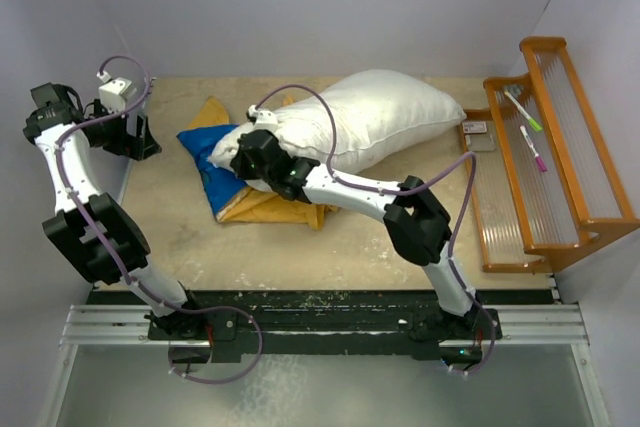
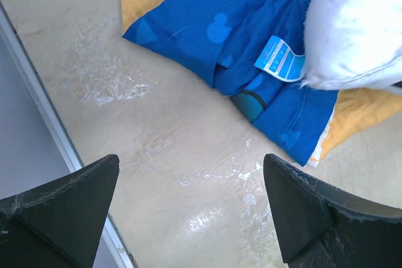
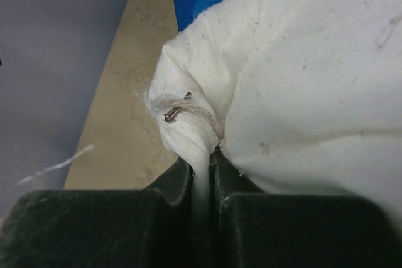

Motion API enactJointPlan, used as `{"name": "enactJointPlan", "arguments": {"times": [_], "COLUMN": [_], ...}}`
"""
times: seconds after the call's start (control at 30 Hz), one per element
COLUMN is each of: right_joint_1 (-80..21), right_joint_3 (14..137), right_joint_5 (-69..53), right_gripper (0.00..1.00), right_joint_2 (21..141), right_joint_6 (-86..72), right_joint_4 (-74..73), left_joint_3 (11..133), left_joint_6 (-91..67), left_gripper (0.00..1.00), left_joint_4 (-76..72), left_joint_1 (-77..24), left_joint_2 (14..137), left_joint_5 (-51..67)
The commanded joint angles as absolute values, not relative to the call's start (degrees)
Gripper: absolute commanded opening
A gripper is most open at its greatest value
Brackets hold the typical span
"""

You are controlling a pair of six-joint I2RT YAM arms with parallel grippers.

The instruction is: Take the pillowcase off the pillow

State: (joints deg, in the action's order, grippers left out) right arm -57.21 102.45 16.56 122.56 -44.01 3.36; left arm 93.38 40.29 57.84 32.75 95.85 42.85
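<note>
The plump white pillow (image 1: pixel 385 112) lies at the back middle of the table, its left end resting on the crumpled pillowcase (image 1: pixel 213 162), blue outside and yellow-orange inside. My right gripper (image 1: pixel 247 155) is shut on the pillow's left corner; in the right wrist view the white corner fabric (image 3: pixel 188 133) is pinched between the jaws. My left gripper (image 1: pixel 140 137) is open and empty at the far left, above bare table; its view shows the blue pillowcase (image 2: pixel 251 42) with a label and the pillow's end (image 2: pixel 358 23) ahead.
A wooden rack (image 1: pixel 545 157) with pens stands along the right side. Grey walls close the back and both sides. The left wall's edge (image 2: pixel 38 105) runs close beside my left gripper.
</note>
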Motion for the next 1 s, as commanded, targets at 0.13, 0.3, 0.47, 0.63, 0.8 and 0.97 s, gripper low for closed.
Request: {"name": "enactJointPlan", "arguments": {"times": [0.13, 0.3, 0.47, 0.63, 0.8, 0.97], "right_joint_1": [-57.1, -59.0, -62.6, -63.2, -63.1, -61.6], "right_joint_3": [107.0, 106.1, 97.1, 82.5, 73.3, 67.6], "right_joint_5": [5.0, 7.8, 12.3, 19.4, 34.4, 55.8], "right_gripper": [0.92, 1.0, 1.0, 1.0, 1.0, 1.0], "right_joint_2": [120.8, 112.9, 101.0, 87.3, 75.0, 64.8], "right_joint_6": [-45.1, -37.9, -31.3, -31.2, -30.0, -33.6], "right_joint_4": [11.7, 11.3, 9.2, 8.9, -1.2, -13.7], "left_joint_3": [89.9, 88.0, 85.9, 84.2, 76.5, 56.5], "left_joint_6": [41.5, 40.8, 38.4, 35.7, 31.8, 23.5], "left_gripper": [0.99, 0.99, 0.99, 0.99, 0.99, 0.99], "left_joint_4": [55.4, 53.9, 51.8, 49.1, 42.2, 23.5], "left_joint_1": [33.2, 33.2, 33.1, 32.8, 30.5, 24.8], "left_joint_2": [93.4, 93.2, 92.2, 91.5, 87.9, 78.2], "left_joint_5": [46.4, 46.6, 47.9, 49.2, 50.9, 52.0]}}
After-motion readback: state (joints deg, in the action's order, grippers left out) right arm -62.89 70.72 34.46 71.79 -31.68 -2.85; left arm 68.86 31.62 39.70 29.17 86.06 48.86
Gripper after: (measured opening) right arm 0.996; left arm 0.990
